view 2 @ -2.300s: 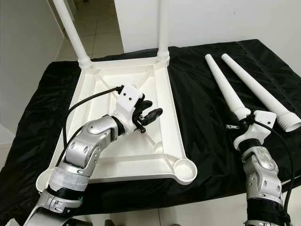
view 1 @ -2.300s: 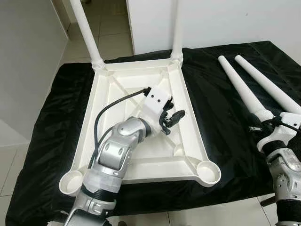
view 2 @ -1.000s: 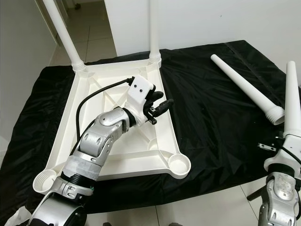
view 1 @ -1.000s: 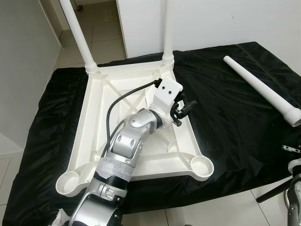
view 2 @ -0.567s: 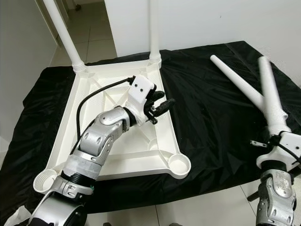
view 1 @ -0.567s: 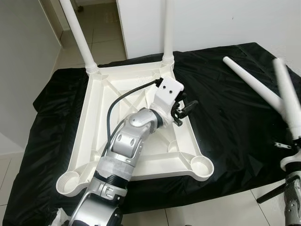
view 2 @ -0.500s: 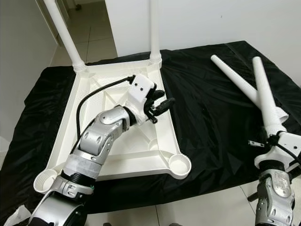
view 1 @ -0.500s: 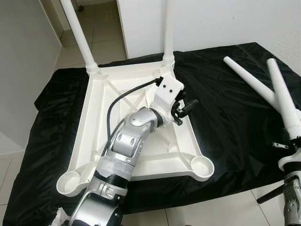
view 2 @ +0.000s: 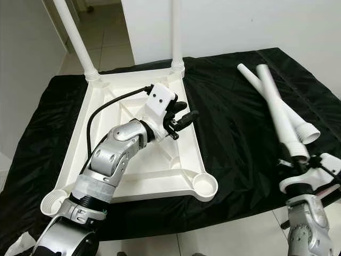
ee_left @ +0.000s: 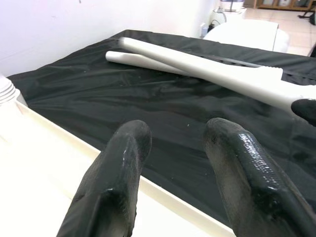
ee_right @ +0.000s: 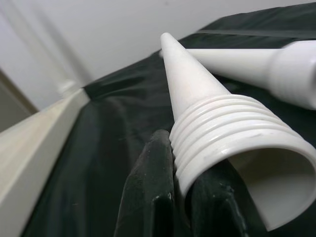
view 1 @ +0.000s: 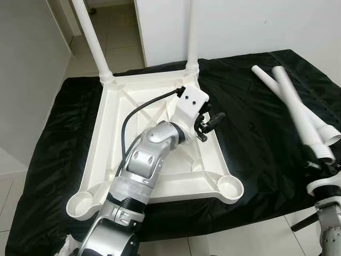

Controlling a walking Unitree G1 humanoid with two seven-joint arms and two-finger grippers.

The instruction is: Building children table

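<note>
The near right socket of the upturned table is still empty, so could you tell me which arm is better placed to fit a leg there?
Probably the right. The right gripper already clamps a loose leg by its threaded end, well to the right of that socket. The left gripper hovers open and empty over the tabletop.

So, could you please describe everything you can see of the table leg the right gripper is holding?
The held table leg is a long white tube, plastic by its look, tapering to a narrow closed tip and ending in a wide, hollow, threaded collar. The right gripper grips it at that collar, with a black finger against the threads. It slants above the black cloth, its tip crossing over the other loose leg.
</note>
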